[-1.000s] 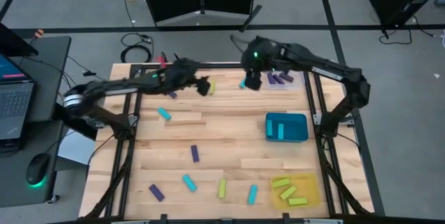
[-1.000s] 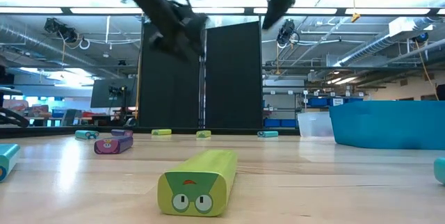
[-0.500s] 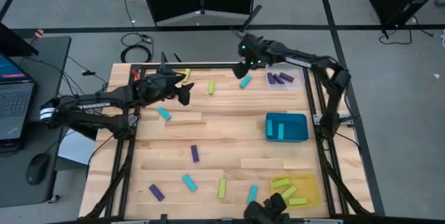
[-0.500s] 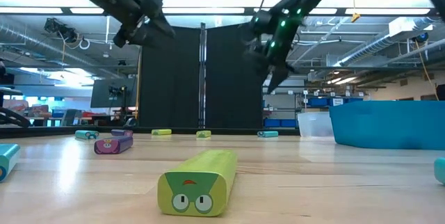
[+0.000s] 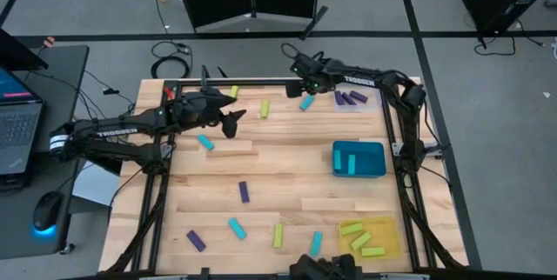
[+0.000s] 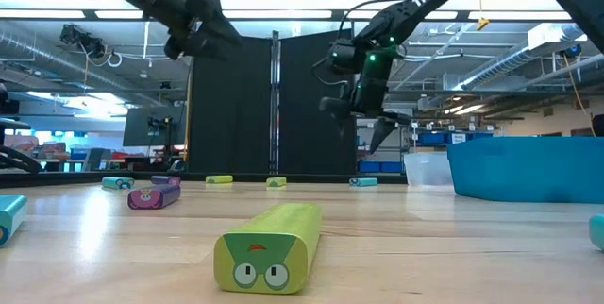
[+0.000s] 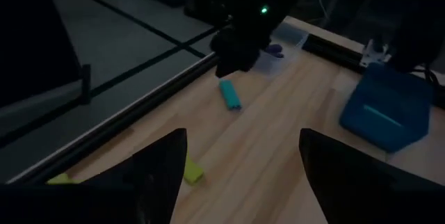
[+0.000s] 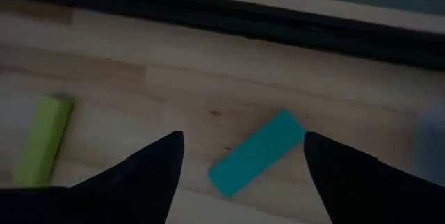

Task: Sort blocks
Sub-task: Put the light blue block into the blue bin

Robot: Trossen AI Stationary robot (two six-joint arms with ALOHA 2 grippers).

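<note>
Small blocks in cyan, purple and yellow-green lie flat on the wooden table [image 5: 287, 176]. My right gripper [image 5: 302, 73] hangs open above the table's far edge, pointing steeply down. A cyan block [image 8: 254, 163] [image 5: 306, 103] lies on the wood below it, between its spread fingers and untouched. A yellow-green block [image 8: 43, 140] [image 5: 265, 108] lies to the left of the cyan one. My left gripper [image 5: 237, 116] hovers open and nothing is between its fingers, high over the far left of the table. In the low view the right gripper [image 6: 363, 126] is well clear of the tabletop.
A teal tray [image 5: 370, 169] at mid right holds a cyan block. A yellow tray [image 5: 387, 228] at the near right holds yellow-green blocks. A clear tray [image 5: 370, 104] at the far right holds purple blocks. Loose blocks lie across the table's middle and near part, several of them cyan [image 5: 204, 142].
My right gripper has sunk toward the table's far edge, above the cyan block, rolling its wrist about; its fingers stand wider apart now. My left gripper has drawn back toward the table's left edge, staying open, and then kept still. No block has moved.
</note>
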